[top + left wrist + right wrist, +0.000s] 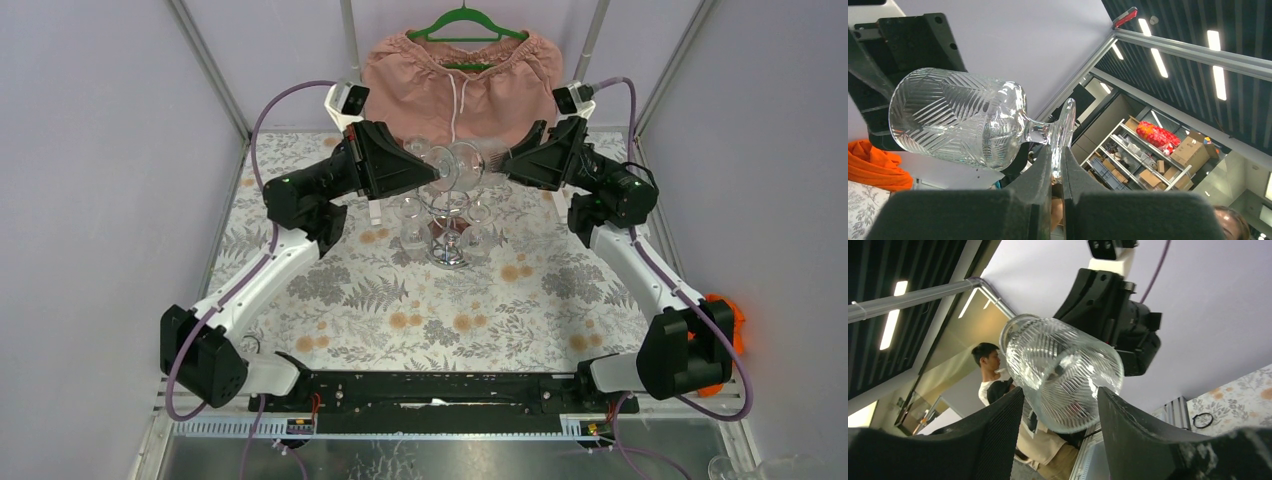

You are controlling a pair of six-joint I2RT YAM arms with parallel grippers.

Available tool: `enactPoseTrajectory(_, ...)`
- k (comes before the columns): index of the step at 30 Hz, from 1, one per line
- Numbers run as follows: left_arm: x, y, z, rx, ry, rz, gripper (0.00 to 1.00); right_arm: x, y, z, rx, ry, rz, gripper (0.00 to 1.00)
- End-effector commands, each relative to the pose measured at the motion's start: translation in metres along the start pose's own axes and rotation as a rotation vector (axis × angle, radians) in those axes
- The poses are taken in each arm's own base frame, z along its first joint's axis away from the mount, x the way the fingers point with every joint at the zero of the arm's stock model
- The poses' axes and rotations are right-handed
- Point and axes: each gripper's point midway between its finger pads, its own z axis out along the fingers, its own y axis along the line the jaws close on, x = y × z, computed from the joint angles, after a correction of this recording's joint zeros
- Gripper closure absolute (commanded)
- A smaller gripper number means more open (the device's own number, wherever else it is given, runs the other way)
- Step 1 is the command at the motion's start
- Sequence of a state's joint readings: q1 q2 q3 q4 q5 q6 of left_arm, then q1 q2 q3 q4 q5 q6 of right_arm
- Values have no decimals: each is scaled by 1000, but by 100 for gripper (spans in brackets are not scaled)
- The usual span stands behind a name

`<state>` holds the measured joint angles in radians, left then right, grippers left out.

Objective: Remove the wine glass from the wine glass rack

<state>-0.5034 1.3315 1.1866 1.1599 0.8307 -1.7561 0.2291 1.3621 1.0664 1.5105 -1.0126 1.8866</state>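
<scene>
Two arms meet over the chrome wine glass rack [447,250], which stands toward 12 o'clock on the floral surface [330,300]. At 9 o'clock, the left gripper [1057,152] is clenched on the foot of the wine glass [963,117], held sideways well above the rack. At 3 o'clock, the right gripper [1060,392] straddles its bowl, fingers spread; I cannot tell if it grips.

The glass [455,165] is looked down on from well above on its near side in the top view, and is framed closely from below by both wrist views, tilted upward from its left and right.
</scene>
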Motion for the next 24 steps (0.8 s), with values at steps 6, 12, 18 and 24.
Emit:
enactPoseTrajectory(6,2,4,-3,68,7,22,100,17,57,19,-222,47,-183,56)
enactPoseTrajectory(12,3,9,-3,61,14,27,100,18,54,25,-239,47,-159,81)
enactPoseTrajectory(18,4,17,-3,19,25,46,100,16,51,25,-241,33,-150,100)
enactPoseTrajectory(24,6,20,-3,-8,37,70,83,15,53,25,-246,23,-150,100)
